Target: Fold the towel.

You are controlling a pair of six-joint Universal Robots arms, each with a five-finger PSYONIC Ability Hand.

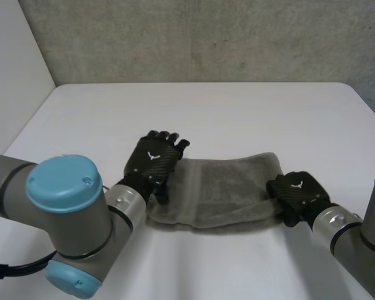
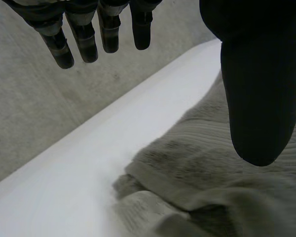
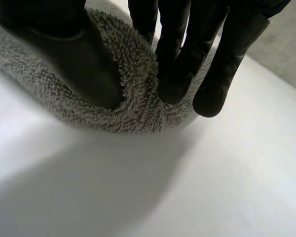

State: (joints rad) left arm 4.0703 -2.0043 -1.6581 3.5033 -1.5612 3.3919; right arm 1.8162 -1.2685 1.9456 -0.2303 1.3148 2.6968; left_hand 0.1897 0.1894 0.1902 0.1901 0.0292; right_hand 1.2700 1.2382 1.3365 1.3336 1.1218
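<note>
A grey towel (image 1: 225, 190) lies folded into a long strip across the middle of the white table (image 1: 237, 112). My left hand (image 1: 155, 159) rests at the towel's left end with its fingers (image 2: 79, 42) straight and spread beyond the cloth's far edge, its thumb (image 2: 259, 98) over the towel. My right hand (image 1: 298, 195) is at the towel's right end. There its thumb (image 3: 74, 54) and fingers (image 3: 187, 64) pinch a fold of the towel's edge (image 3: 133, 98) just above the table.
A grey concrete wall (image 1: 206, 37) stands behind the table's far edge. Bare tabletop lies beyond the towel and in front of it. My left arm (image 1: 69, 219) fills the near left corner, and my right arm (image 1: 356, 244) the near right.
</note>
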